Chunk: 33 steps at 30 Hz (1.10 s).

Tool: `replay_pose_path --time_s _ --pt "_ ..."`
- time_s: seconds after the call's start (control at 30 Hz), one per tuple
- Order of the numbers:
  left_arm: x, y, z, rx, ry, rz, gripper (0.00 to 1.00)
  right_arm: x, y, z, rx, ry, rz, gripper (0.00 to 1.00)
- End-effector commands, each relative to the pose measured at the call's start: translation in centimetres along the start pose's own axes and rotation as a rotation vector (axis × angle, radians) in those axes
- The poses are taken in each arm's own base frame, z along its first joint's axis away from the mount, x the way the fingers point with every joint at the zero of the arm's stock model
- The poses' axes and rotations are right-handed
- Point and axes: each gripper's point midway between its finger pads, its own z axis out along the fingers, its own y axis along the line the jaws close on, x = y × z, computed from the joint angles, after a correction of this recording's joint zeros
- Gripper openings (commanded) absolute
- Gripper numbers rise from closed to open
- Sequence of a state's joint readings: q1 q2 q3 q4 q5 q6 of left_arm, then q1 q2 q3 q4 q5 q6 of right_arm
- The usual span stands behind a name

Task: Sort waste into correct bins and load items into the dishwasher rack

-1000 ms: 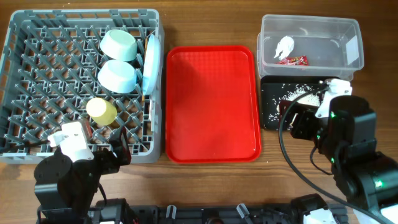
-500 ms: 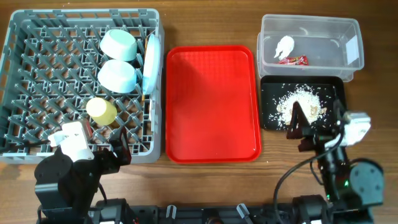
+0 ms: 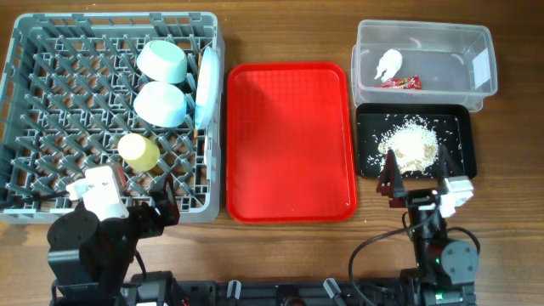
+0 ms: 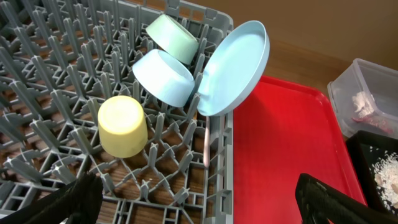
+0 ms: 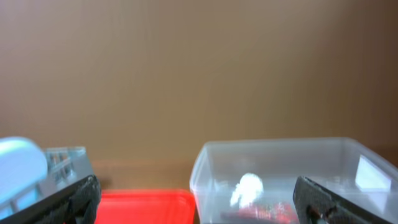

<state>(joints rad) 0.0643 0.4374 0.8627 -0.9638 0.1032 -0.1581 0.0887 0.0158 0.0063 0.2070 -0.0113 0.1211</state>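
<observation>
The grey dishwasher rack (image 3: 51, 102) holds a mint-green bowl (image 3: 161, 59), a light blue bowl (image 3: 160, 104), a yellow cup (image 3: 138, 151) and a pale blue plate (image 3: 205, 85) standing on edge. A thin pale handle (image 4: 206, 146), seemingly the fork, hangs below the plate. In the clear tub (image 3: 463, 42) lie the white tissue (image 3: 389, 63) and red wrapper (image 3: 400, 82). Rice scraps (image 3: 410, 143) are heaped in the black tray (image 3: 370, 127). My left gripper (image 4: 205, 205) is open over the rack's near right corner. My right gripper (image 3: 416, 174) is open and empty at the black tray's near edge.
A bare red serving tray (image 3: 291, 140) lies between the rack and the two bins. Both arm bases sit at the table's front edge. Wooden tabletop shows around everything.
My right arm has lowered slightly and tilted its gripper to about level at the black tray's near edge, uncovering more of the rice heap. The left arm has not moved.
</observation>
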Motion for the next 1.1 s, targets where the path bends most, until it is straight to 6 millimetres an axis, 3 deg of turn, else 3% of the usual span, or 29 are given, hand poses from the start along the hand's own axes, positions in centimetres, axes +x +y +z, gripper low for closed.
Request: replay_pose_path --time_s 0.0,0.03,1.07 --pt "0.2 -0.3 0.1 0.018 0.004 0.021 1.0 3.9 0.5 -0.4 -0.045 0.158 -0.053 1.0" --pt "0.2 -0.3 0.1 0.018 0.004 0.021 1.0 5.0 0.7 -0.6 -0.061 0.204 -0.047 1.0" --pt "0.4 0.1 -0.4 -0.002 -0.01 0.023 1.0 5.0 0.7 -0.6 -0.059 0.205 -0.044 1.0"
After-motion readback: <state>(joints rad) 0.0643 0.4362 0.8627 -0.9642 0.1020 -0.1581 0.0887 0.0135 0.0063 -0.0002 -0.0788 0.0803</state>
